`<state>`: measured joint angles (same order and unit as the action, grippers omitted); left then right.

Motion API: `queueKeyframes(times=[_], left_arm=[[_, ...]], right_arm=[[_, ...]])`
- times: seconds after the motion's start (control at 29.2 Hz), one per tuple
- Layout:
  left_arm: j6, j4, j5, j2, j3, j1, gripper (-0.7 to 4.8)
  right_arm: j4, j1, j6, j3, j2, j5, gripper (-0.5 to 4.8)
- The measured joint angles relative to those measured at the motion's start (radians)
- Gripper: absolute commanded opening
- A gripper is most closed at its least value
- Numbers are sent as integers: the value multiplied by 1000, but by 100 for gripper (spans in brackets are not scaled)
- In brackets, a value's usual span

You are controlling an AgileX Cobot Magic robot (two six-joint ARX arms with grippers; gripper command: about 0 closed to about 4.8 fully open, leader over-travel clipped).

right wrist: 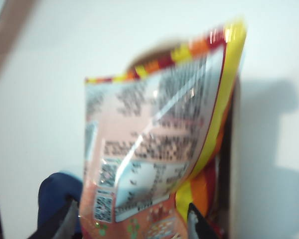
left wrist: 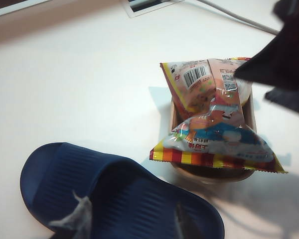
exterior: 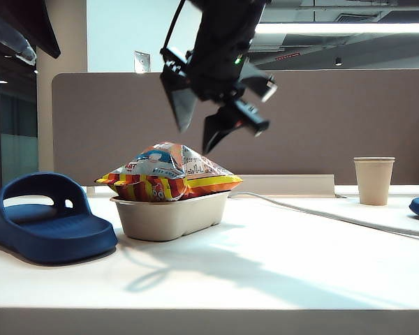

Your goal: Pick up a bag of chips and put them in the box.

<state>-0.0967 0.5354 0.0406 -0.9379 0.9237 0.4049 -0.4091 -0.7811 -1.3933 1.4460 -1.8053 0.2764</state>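
One bag of chips (exterior: 169,172) sits in one box (exterior: 170,216). The right gripper (exterior: 204,132) hangs above, fingers wide. The left gripper's (left wrist: 129,221) fingers are partly open over one blue slipper (left wrist: 114,194).

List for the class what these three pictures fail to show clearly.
- Beige pulp-fibre box: interior hidden by the striped glossy chip bag in every view.
- Bag print: blurred in the right wrist view.
- Right gripper: upper arm cut by the exterior view's edge.
- Left gripper: only fingertips show.
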Motion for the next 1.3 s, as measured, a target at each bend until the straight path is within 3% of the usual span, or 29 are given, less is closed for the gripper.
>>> queueKeyframes(times=[0.24,0.58,0.72,1.1,1.3], left_arm=[[0,0,-50,0,0,0,215],[0,4,-70,0,0,0,215],[1,9,-120,0,0,0,215],[23,9,-250,0,0,0,215],[24,11,-350,0,0,0,215]], right_arm=[[-15,25,277,0,87,62,288],[-127,26,755,1,225,60,288],[-226,24,920,1,292,27,287],[-446,15,1270,1,468,-60,287],[-511,14,1372,-1,552,-97,287]])
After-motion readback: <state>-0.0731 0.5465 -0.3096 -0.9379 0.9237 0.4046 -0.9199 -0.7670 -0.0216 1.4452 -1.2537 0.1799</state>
